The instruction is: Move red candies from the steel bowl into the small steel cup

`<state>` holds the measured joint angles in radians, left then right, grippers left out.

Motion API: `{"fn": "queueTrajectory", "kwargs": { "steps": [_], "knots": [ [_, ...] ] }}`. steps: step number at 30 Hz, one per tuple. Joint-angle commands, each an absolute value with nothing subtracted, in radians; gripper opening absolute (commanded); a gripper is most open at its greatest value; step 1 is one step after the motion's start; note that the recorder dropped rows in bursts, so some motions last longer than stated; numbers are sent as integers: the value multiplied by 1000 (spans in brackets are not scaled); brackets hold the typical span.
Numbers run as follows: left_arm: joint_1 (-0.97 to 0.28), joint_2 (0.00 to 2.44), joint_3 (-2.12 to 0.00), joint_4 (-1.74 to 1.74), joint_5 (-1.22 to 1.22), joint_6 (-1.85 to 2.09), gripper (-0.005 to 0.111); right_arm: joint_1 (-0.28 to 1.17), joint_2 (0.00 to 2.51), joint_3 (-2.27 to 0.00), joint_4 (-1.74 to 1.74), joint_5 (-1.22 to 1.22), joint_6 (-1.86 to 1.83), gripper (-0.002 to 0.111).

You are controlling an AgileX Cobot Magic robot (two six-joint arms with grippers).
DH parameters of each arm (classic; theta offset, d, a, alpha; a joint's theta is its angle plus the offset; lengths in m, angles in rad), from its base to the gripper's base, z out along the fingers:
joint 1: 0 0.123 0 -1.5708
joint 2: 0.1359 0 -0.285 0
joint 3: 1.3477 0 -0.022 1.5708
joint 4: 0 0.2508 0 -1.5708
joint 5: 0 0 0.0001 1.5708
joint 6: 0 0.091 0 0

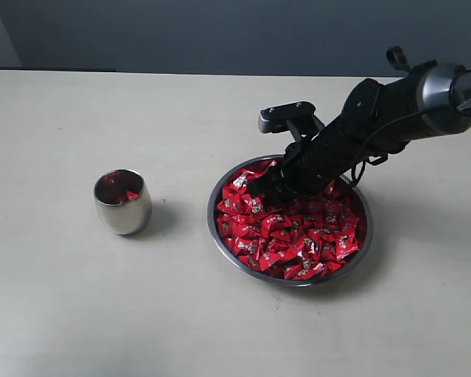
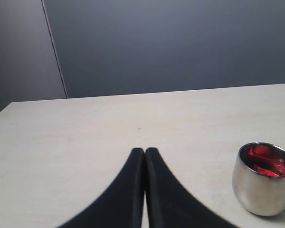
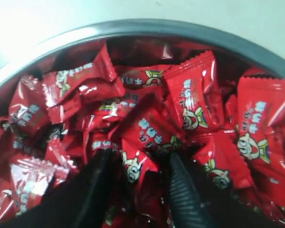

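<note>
- The right gripper (image 1: 268, 185) is reaching down at a slant into the steel bowl (image 1: 292, 283), over the part of the bowl that lies far and to the left in the exterior view.
- Its two black fingers (image 3: 178, 183) are standing partly open, and their tips are sinking into the pile of red candies (image 1: 302, 236).
- In the right wrist view, the right gripper (image 3: 137, 164) is straddling one red candy (image 3: 133, 166), which is lying in the gap between the ribbed pads. The views do not show whether the pads are pressing on it.
- The red candies (image 3: 192, 97) are filling the steel bowl (image 3: 156, 26) nearly to its rim, and are lying ahead of the fingers and on both sides of them.
- The small steel cup (image 1: 123, 206) is standing upright on the pale table (image 1: 63, 118), well apart from the bowl and to its left in the exterior view. A few red candies are showing inside it.
- The left gripper (image 2: 144, 152) is hanging over the table (image 2: 85, 133) with its fingers pressed together and nothing between them.
- The small steel cup (image 2: 260, 190) is standing near the left gripper, off to one side of it and not touching it.
</note>
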<state>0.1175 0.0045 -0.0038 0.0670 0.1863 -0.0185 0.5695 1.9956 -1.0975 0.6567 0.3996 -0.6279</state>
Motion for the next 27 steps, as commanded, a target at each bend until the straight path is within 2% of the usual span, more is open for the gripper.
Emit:
{"fn": "queueTrajectory", "kwargs": {
  "steps": [1, 3, 4, 6, 27],
  "knots": [
    [118, 0, 0, 68, 180, -20, 0, 570, 2002, -1102, 647, 394, -633, 38],
    [118, 0, 0, 68, 180, -20, 0, 570, 2002, -1102, 647, 391, -633, 24],
    [118, 0, 0, 68, 180, -20, 0, 570, 2002, -1102, 647, 391, -633, 13],
    [118, 0, 0, 68, 180, -20, 0, 570, 2002, -1102, 641, 391, -633, 0],
    [118, 0, 0, 68, 180, -20, 0, 570, 1917, -1102, 634, 414, -632, -1]
  ]
}}
